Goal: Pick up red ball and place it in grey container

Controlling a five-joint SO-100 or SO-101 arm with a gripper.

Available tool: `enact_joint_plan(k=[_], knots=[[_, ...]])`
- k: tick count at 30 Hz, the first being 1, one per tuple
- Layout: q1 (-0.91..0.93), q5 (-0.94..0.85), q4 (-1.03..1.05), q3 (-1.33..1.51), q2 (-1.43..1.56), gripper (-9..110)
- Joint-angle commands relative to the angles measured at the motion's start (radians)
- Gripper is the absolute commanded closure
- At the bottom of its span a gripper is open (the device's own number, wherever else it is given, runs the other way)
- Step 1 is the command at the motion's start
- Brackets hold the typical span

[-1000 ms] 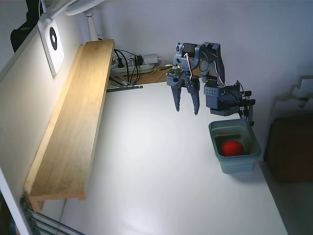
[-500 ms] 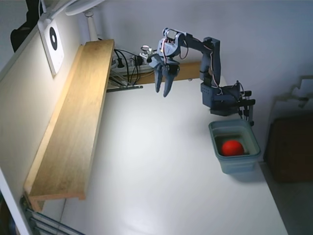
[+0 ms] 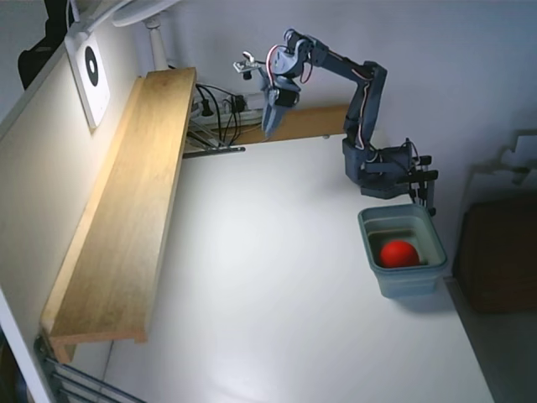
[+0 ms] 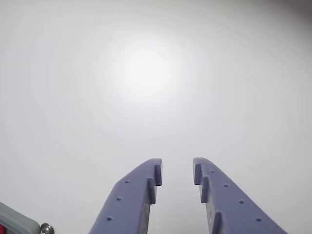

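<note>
The red ball (image 3: 398,253) lies inside the grey container (image 3: 375,263), which stands on the white table at the right, just in front of the arm's base. My gripper (image 3: 268,128) is raised high over the far part of the table, well to the left of the container, pointing down. In the wrist view the gripper (image 4: 177,170) is open a little with nothing between its blue fingers (image 4: 146,183), above bare white table. A bit of the ball and a corner of the container show at the lower left of the wrist view.
A long wooden shelf (image 3: 134,201) runs along the left side of the table (image 3: 277,294). Cables and a power strip (image 3: 220,109) lie at the back. The arm's base (image 3: 382,172) is clamped at the right edge behind the container.
</note>
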Motion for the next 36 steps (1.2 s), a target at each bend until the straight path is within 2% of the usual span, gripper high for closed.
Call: enact_joint_plan(k=[1, 15, 36], knots=[[0.082, 0.003, 0.013, 0.037, 0.081, 98], [0.278, 0.003, 0.021, 0.144, 0.204, 104], [0.309, 0.003, 0.023, 0.161, 0.223, 104]])
